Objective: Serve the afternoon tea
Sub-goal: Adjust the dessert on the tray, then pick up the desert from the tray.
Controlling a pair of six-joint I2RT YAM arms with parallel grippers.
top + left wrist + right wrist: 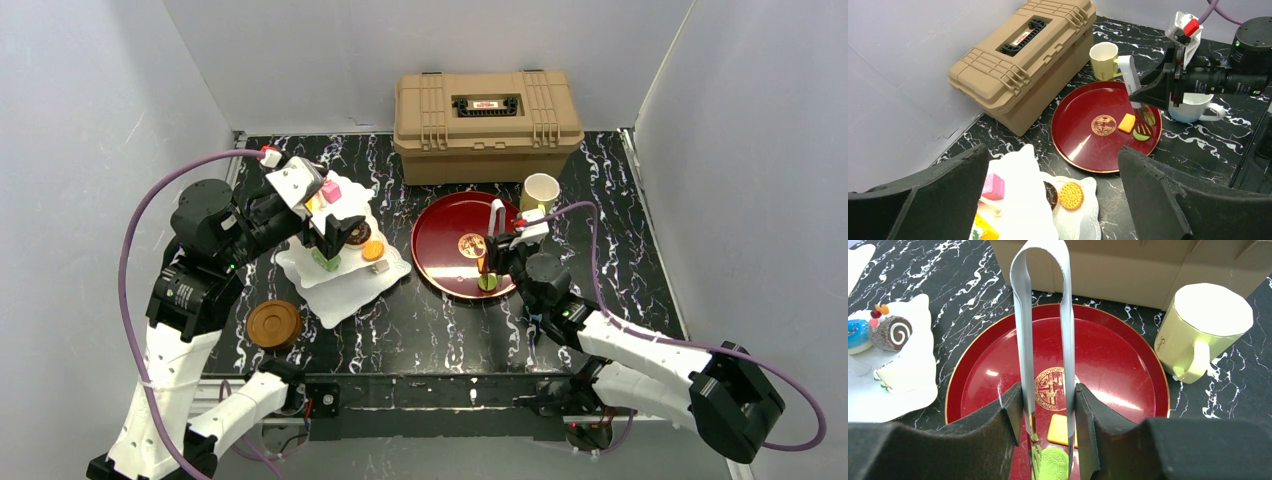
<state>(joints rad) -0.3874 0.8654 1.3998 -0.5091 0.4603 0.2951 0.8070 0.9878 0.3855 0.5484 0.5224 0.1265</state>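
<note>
The white tiered stand [345, 280] stands at the left with a pink cake [993, 186], a yellow cake [984, 232], a dark cookie [1050, 194] and a round biscuit [1071, 195] on it. A blue donut [857, 335] and a chocolate roll [893, 332] also lie there. My left gripper [335, 240] hangs open over the stand, holding nothing [1053, 155]. My right gripper [490, 258] is shut on silver tongs [1043, 315]. Their tips straddle a green round pastry [1055, 465] beside an orange square biscuit [1058, 429] on the red tray.
The dark red tray [445, 225] lies mid-table. The tan case [487, 120] stands behind it. The cream-yellow mug [540, 190] stands by the tray's far right rim. The white mug [1193, 106] sits behind my right gripper. Brown coasters [274, 323] are stacked at the front left.
</note>
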